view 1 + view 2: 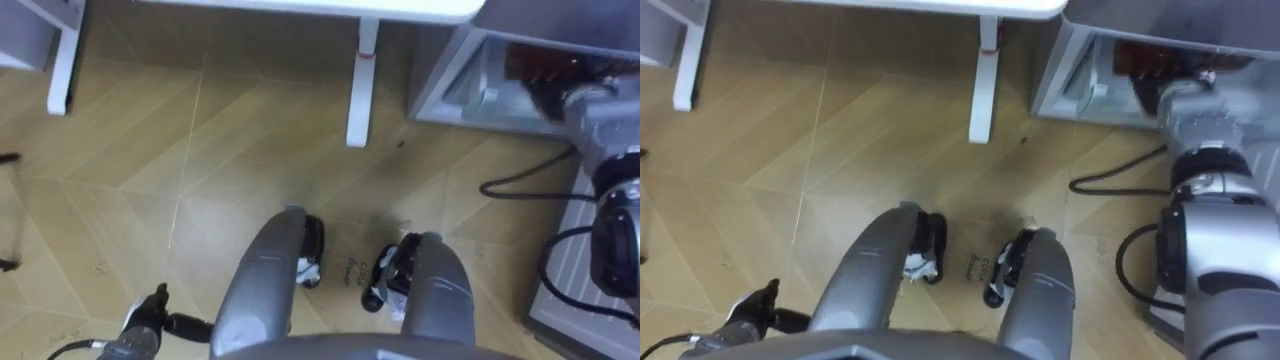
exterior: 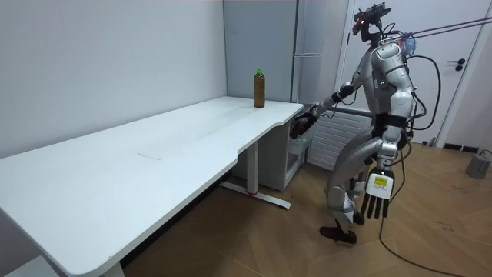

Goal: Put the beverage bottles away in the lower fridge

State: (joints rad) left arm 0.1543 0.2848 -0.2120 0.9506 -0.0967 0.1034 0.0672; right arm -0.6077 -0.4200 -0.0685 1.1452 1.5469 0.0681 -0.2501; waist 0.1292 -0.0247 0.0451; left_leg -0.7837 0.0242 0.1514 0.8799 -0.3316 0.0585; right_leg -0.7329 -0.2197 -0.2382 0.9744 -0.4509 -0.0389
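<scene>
A brown drink bottle [image 2: 260, 88] with a green cap stands upright at the far corner of the white table [image 2: 154, 154]. I stand bent at the knees by the table's end, facing the grey fridge [image 2: 309, 46]. My right arm reaches forward into the open lower fridge [image 1: 470, 80], and the right hand [image 2: 304, 123] is at its opening with its fingers blurred. A dark reddish shape [image 1: 532, 65] lies inside the compartment just beyond my wrist; what it is cannot be told. My left hand [image 2: 378, 196] hangs at my side with straight fingers, holding nothing.
The table's white leg [image 1: 360, 85] stands on the wooden floor just left of the fridge opening. A ribbed grey panel [image 1: 590, 270], seemingly the open fridge door, is close on my right. A small grey bucket [image 2: 478, 164] sits far behind me.
</scene>
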